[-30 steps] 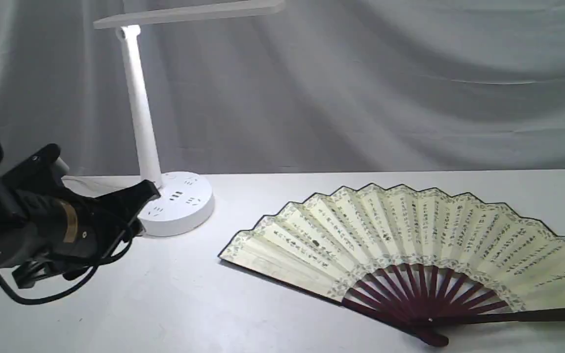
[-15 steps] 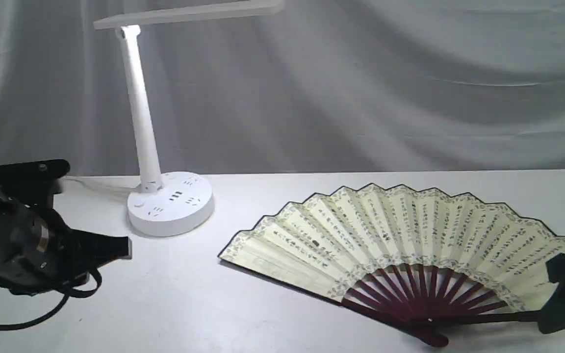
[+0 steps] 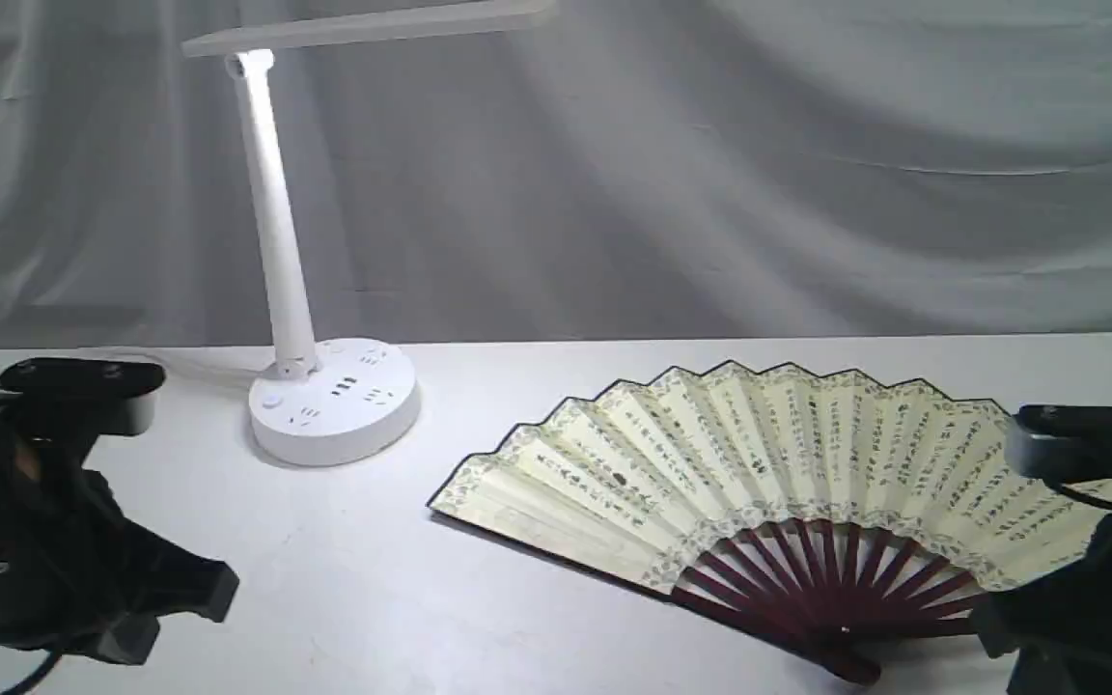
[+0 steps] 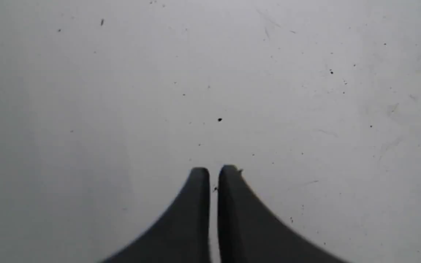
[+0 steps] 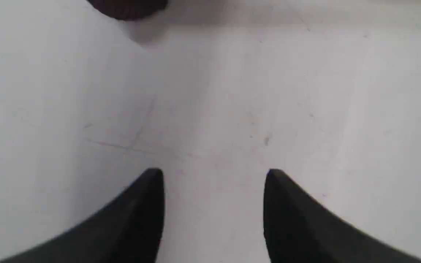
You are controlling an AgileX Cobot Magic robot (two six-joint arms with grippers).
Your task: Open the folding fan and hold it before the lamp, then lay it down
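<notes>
The folding fan (image 3: 768, 463) lies spread open and flat on the white table (image 3: 353, 598), cream leaf toward the back, maroon ribs toward the front. The lamp (image 3: 278, 251) stands lit at the back left on its round base (image 3: 334, 405). My left arm (image 3: 44, 541) hangs low at the front left, far from the fan. Its gripper (image 4: 213, 171) is shut on nothing over bare table. My right arm (image 3: 1087, 579) covers the fan's right end. Its gripper (image 5: 214, 173) is open and empty over the table, with the fan's maroon pivot end (image 5: 126, 9) just beyond it.
A grey cloth backdrop (image 3: 710, 174) hangs behind the table. The lamp's white cord (image 3: 189, 365) runs left from its base along the back edge. The lamp's flat head (image 3: 363, 27) reaches right, above the table.
The left arm has swung away from the lamp's base, down to the front left. The right arm has come in from the right edge, in front of the fan's right end. The fan has not moved.
</notes>
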